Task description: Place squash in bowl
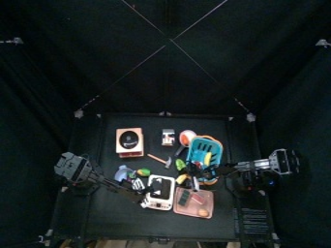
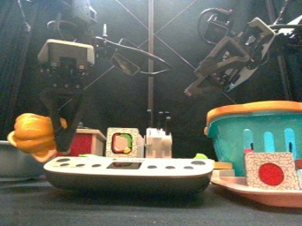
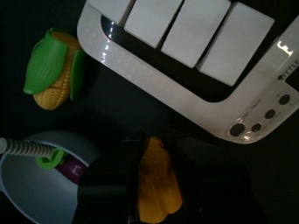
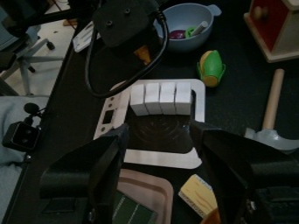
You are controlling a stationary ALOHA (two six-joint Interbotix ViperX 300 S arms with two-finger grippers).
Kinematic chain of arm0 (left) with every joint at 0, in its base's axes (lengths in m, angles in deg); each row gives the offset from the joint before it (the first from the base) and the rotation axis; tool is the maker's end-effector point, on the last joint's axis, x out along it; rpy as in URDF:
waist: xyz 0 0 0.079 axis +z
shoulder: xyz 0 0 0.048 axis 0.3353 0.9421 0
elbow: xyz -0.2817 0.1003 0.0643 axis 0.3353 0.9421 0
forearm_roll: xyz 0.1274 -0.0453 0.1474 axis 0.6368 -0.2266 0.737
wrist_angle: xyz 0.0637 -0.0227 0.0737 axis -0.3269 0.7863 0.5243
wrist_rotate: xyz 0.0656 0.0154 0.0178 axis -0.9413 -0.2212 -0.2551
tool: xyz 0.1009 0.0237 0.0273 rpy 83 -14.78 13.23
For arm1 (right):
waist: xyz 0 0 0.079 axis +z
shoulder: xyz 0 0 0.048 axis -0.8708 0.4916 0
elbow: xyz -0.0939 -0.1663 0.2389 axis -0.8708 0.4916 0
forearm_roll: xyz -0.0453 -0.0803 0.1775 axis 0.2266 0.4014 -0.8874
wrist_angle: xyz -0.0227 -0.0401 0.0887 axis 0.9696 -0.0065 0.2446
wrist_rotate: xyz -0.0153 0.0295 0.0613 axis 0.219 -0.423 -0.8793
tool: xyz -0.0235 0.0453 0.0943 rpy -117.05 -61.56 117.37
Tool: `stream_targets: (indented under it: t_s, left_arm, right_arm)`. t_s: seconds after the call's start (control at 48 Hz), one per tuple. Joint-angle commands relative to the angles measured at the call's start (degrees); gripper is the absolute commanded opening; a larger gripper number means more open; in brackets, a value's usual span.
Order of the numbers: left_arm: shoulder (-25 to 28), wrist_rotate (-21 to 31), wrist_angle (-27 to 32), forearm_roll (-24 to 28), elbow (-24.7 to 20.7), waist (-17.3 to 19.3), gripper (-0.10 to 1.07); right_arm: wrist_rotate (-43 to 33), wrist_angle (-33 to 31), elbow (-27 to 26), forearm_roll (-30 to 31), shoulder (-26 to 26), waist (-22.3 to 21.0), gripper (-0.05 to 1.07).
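My left gripper (image 2: 59, 122) is shut on an orange squash (image 2: 32, 134) and holds it above the table at the left. In the left wrist view the squash (image 3: 155, 181) sits between the jaws, beside a light blue bowl (image 3: 30, 188) that holds a purple piece and a green one. The right wrist view shows the bowl (image 4: 170, 17) beyond a corn cob (image 4: 211, 66), with the left gripper (image 4: 138, 48) and the squash (image 4: 142, 55) near it. My right gripper (image 4: 163, 144) is open and empty, raised over a white device (image 4: 163, 109).
The white device with buttons (image 2: 130, 169) lies at the front middle. A teal basket (image 2: 253, 132) stands on the right behind a pink tray (image 2: 266, 190). A red box (image 1: 130, 140) is at the back left. A hammer lies by the corn.
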Motion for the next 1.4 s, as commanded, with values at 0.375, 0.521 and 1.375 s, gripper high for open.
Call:
stream_targets:
  t_s: [0.375, 0.521, 1.375]
  left_arm:
    - [-6.24, 0.7, 8.96, 2.72, -1.76, -0.88, 0.64]
    - [-7.73, 1.93, 12.04, 3.6, -0.7, -0.88, 0.64]
    - [-18.46, 23.64, -0.53, 10.2, 20.48, 3.43, 0.78]
  right_arm:
    - [0.09, 0.18, -0.7, -0.09, -0.79, 0.0, 0.91]
    - [0.09, 0.18, -0.7, -0.18, -0.79, 0.0, 0.91]
    - [0.09, 0.26, -0.79, -0.09, -0.62, -0.09, 0.91]
